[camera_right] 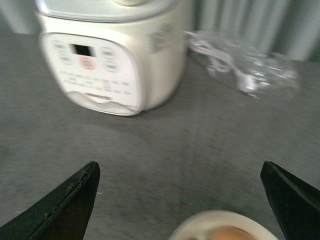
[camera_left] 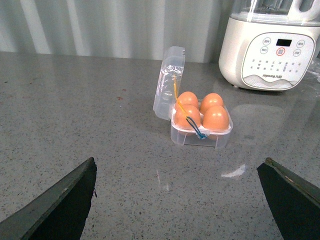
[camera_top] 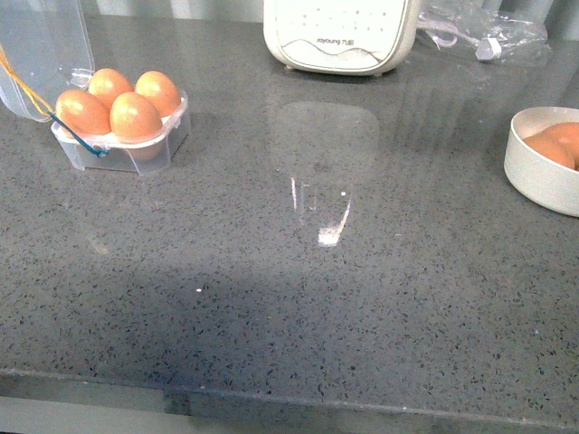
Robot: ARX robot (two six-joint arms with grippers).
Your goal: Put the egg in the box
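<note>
Box [camera_top: 136, 154] of clear plastic sits in the upper left of the front view on the grey speckled countertop [camera_top: 271, 298], its hinged lid [camera_top: 41, 45] standing open at its left; four eggs [camera_top: 135, 116], orange-brown and alike, fill all four hollows, and a thin yellow and blue band [camera_top: 77, 136] crosses the near left corner; a white appliance [camera_top: 339, 36] stands at the top centre, a crinkled clear bag [camera_top: 488, 32] lies in the upper right, and a white bowl [camera_top: 534, 172] at the right edge holds more brown eggs [camera_top: 561, 145], well apart from the box. From the left wrist view, the left gripper [camera_left: 178, 161] is spread wide and holds nothing, both dark fingers [camera_left: 60, 205] above bare countertop; the box [camera_left: 200, 139] lies beyond them with its four eggs [camera_left: 216, 117] seated and the lid [camera_left: 169, 82] upright beside it, the appliance [camera_left: 270, 50] farther off. The right wrist view is blurred; the right gripper [camera_right: 179, 164] is likewise spread and empty, its fingers [camera_right: 65, 205] either side of the bowl [camera_right: 200, 225], whose rim and one brown egg [camera_right: 230, 234] just show; the appliance [camera_right: 110, 55] and the bag [camera_right: 245, 65] lie beyond.
</note>
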